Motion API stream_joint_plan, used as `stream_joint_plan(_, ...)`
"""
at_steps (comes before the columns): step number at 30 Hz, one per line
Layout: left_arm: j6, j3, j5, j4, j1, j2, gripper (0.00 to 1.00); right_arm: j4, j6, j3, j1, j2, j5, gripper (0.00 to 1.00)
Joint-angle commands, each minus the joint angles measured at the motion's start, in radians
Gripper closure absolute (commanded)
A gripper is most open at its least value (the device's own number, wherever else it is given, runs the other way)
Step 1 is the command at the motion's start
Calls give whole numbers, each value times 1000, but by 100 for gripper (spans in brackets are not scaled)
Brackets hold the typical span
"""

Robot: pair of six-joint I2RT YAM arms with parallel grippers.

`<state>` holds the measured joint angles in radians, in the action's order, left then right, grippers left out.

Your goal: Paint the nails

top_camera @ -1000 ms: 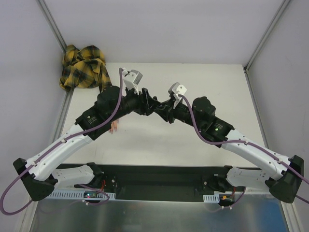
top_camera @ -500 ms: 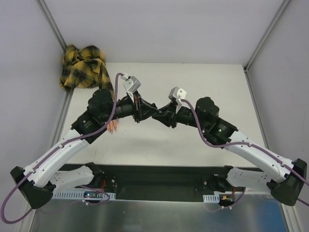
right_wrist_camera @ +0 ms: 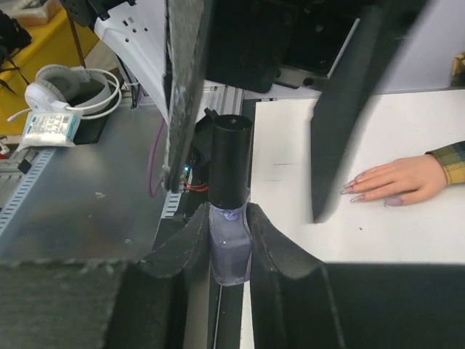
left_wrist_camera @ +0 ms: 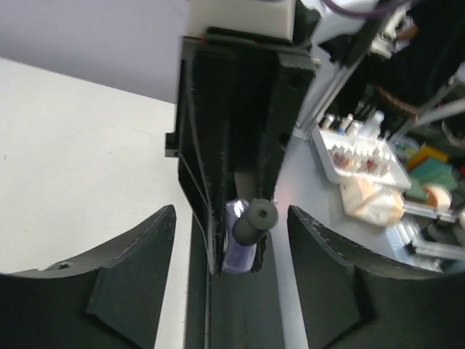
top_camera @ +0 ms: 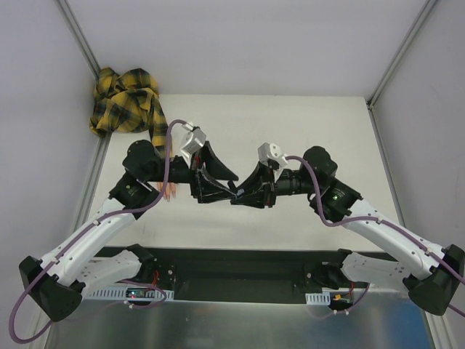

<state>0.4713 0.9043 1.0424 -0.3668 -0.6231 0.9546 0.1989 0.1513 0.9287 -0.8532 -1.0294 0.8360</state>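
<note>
My right gripper [right_wrist_camera: 229, 218] is shut on a small purple bottle [right_wrist_camera: 231, 251] with a black cap [right_wrist_camera: 230, 156] and holds it tilted, cap towards my left gripper. My left gripper [left_wrist_camera: 231, 214] is open, its fingers [right_wrist_camera: 185, 94] standing wide on either side of the cap [left_wrist_camera: 254, 222] without touching it. In the top view the two grippers meet at mid-table, the left [top_camera: 229, 185] facing the right [top_camera: 247, 195]. The flesh-coloured fake hand [right_wrist_camera: 396, 178] lies flat on the white table, its purplish-pink nails [right_wrist_camera: 356, 189] pointing at the table's near edge. In the top view the hand [top_camera: 168, 190] is mostly hidden under my left arm.
The yellow-black plaid sleeve cloth [top_camera: 127, 98] is bunched at the table's far left corner. The white table [top_camera: 305, 123] ends at a black strip and a metal bench [right_wrist_camera: 87, 196] at the near edge. Grey walls stand close on both sides.
Both grippers have moved together toward the near edge of the table. My left gripper's fingers now spread round the bottle cap.
</note>
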Motion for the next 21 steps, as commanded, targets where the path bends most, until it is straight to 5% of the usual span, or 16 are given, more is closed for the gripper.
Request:
stream_joint_plan(1, -118, 102, -195, 272, 0, -48, 33, 11, 116, 76, -9, 19, -33, 100)
stream_joint_plan(7, -53, 110, -430, 295, 0, -122, 19, -39, 128, 93, -10, -1, -234, 100)
stream_joint_plan(12, 88, 143, -600, 304, -6, -110, 23, -64, 114, 125, -43, -30, -435, 100)
stream_joint_plan(21, -5, 182, -823, 312, -130, -37, 36, -81, 116, 156, -98, -55, -684, 100)
